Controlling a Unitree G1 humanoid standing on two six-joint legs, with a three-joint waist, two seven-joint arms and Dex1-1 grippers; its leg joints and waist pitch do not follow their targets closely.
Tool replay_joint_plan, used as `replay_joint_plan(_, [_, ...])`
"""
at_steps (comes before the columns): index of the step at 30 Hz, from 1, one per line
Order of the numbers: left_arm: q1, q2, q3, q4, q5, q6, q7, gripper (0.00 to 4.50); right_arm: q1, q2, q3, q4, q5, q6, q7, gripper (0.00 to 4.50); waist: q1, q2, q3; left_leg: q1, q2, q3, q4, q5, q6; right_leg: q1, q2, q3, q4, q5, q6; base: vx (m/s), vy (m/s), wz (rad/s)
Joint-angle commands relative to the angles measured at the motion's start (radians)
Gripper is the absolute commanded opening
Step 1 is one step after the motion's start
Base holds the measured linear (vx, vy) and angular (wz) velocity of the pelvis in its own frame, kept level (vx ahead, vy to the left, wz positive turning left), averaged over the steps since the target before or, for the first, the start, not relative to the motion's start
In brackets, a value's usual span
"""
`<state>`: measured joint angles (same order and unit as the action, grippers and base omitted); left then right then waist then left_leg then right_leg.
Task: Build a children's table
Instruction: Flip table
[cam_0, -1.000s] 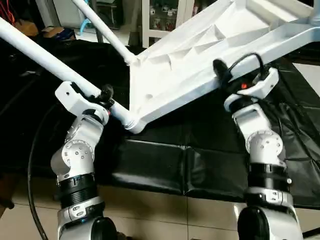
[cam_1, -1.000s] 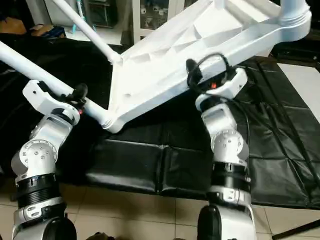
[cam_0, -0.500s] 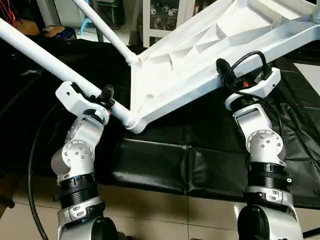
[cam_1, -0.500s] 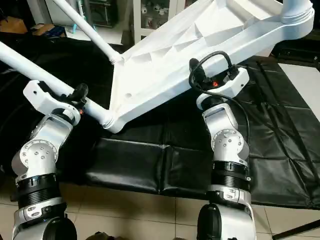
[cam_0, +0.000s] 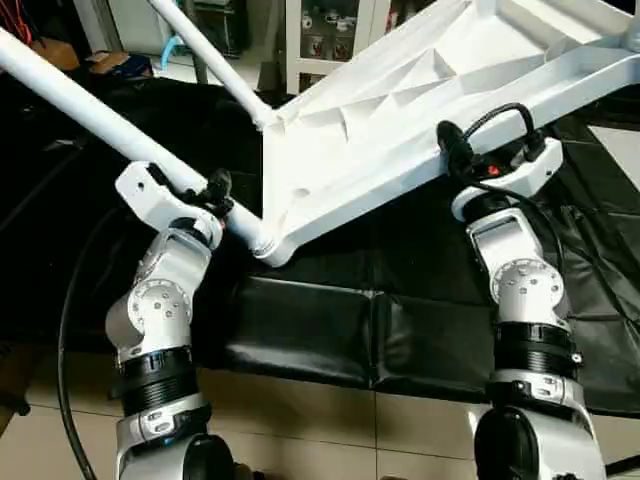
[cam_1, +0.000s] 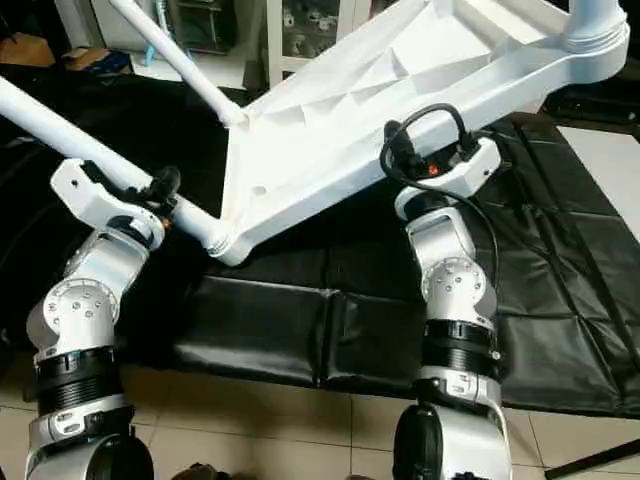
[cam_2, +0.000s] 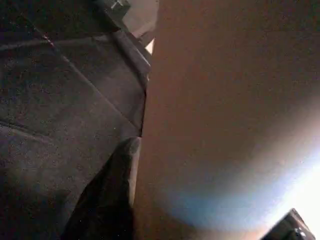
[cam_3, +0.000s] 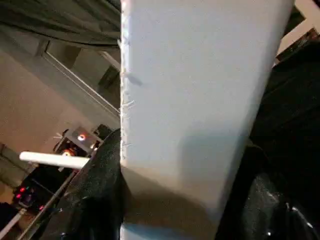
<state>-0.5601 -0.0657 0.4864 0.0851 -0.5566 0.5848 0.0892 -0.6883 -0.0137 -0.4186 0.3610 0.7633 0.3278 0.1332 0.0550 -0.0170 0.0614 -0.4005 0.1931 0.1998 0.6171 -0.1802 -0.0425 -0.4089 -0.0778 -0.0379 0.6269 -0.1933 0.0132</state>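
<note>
**Two grippers hold the tilted children's table above the black cover**

Nearest to the camera stand the two silver forearms, rising from the tiled floor at the lower edge. Behind them the black-covered work surface stretches away, with creases and a fold along its front.

The left gripper sits on a white leg of the table, just beside the corner socket where this leg enters the tabletop. Its black fingers are closed around the tube; in the left wrist view the leg lies very close, with one dark finger pressed along its side.

The right gripper is at the long side rim of the tabletop, about in the middle of that rim. In the right wrist view the white rim stands between the two black fingers, one on each side and both touching it, so the gripper is clamped on the rim.

The tabletop is held tilted, underside up, with its ribs visible. Its low corner is near the left gripper and its far end rises toward the right, where another corner socket shows. A second leg leaves the farther corner and points away to the upper left. Beyond the table are shelves and furniture of the room.
</note>
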Motion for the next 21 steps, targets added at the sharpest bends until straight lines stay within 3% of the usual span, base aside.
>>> replay_joint_plan(1, [0.010,-0.006,0.000,0.014,-0.050,0.028,-0.015,2.70,-0.054,-0.046,0.006,-0.020,-0.061,-0.087,0.001,2.32,-0.004,-0.019,-0.084,0.029,0.025,-0.008,-0.060,-0.038,0.042,0.046,-0.044,0.030,-0.059,-0.034,-0.172,0.000,0.000,0.00])
replay_joint_plan(4, [0.019,-0.003,-0.013,0.000,-0.044,0.037,-0.017,3.02,-0.084,-0.075,0.015,-0.006,-0.138,-0.168,-0.027,2.25,-0.002,-0.016,-0.085,0.032,0.026,-0.006,-0.059,-0.039,0.026,0.042,-0.041,0.029,-0.057,-0.030,-0.178,0.000,0.000,0.00])
replay_joint_plan(6, [0.025,0.001,-0.022,-0.003,-0.034,0.043,-0.016,3.14,-0.100,-0.086,0.014,0.001,-0.167,-0.205,-0.047,2.24,-0.003,-0.024,-0.086,0.027,0.024,-0.007,-0.057,-0.023,0.041,0.046,-0.042,0.029,-0.053,0.007,-0.172,0.000,0.000,0.00])
replay_joint_plan(11, [0.037,0.012,-0.049,-0.009,-0.012,0.052,-0.023,3.22,-0.124,-0.101,0.008,0.017,-0.195,-0.246,-0.065,2.23,-0.002,-0.028,-0.087,0.024,0.022,-0.004,-0.052,-0.008,0.072,0.045,-0.040,0.030,-0.050,0.043,-0.174,0.000,0.000,0.00])
replay_joint_plan(14, [0.054,0.033,-0.078,-0.016,0.009,0.069,-0.018,3.25,-0.161,-0.121,-0.003,0.042,-0.224,-0.299,-0.085,2.19,-0.001,-0.024,-0.087,0.027,0.023,-0.004,-0.052,-0.025,0.067,0.041,-0.039,0.029,-0.051,0.003,-0.169,0.000,0.000,0.00])
replay_joint_plan(21, [0.103,0.083,-0.148,-0.039,0.050,0.083,-0.048,3.25,-0.199,-0.146,-0.022,0.073,-0.253,-0.370,-0.117,2.10,-0.002,-0.026,-0.085,0.025,0.024,-0.004,-0.053,-0.026,0.059,0.040,-0.037,0.028,-0.049,0.004,-0.162,0.000,0.000,0.00])
